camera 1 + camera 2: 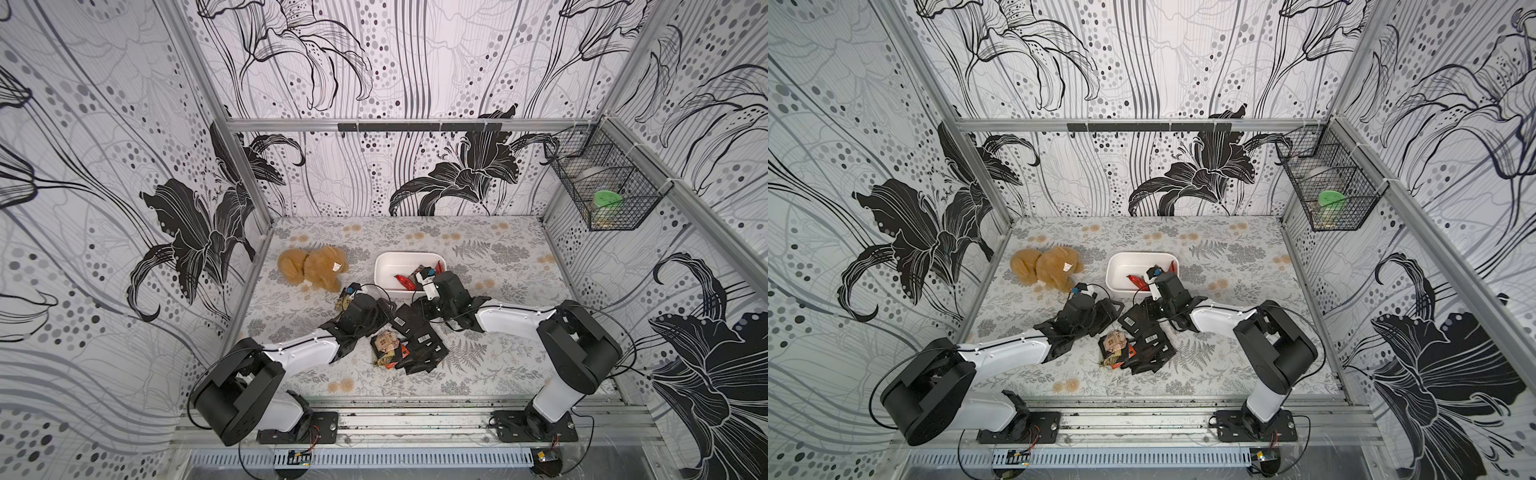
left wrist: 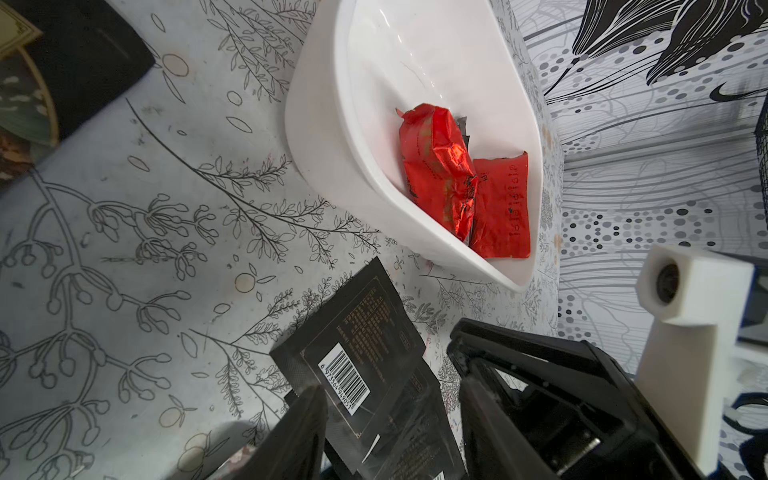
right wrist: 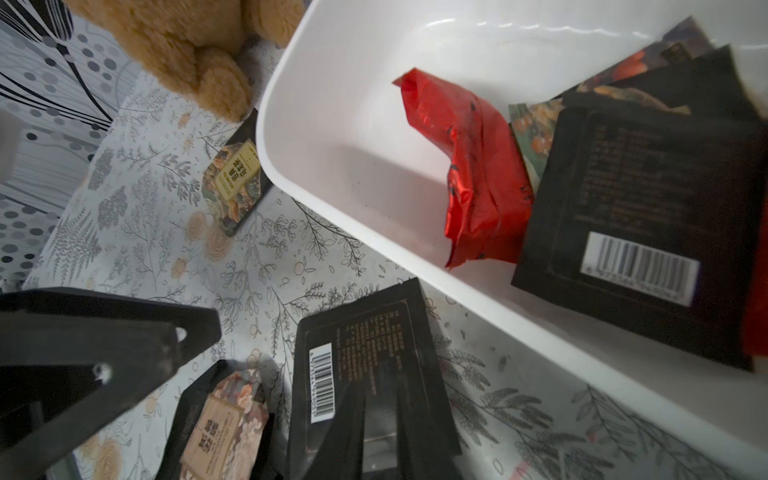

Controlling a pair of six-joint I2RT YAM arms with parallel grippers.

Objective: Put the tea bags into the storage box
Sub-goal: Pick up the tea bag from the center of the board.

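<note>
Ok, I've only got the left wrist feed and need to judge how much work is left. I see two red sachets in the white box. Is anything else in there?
Observer: Yes. The right wrist view shows a black barcoded sachet in the storage box, beside a red sachet.
Operator: And how much is outside the box?
Observer: A heap of tea bags lies on the table on the box's near side. They are mostly black, with one tan sachet.
Operator: Is anything near the box that I could knock?
Observer: A brown plush toy lies on its left, apart from it.
</note>
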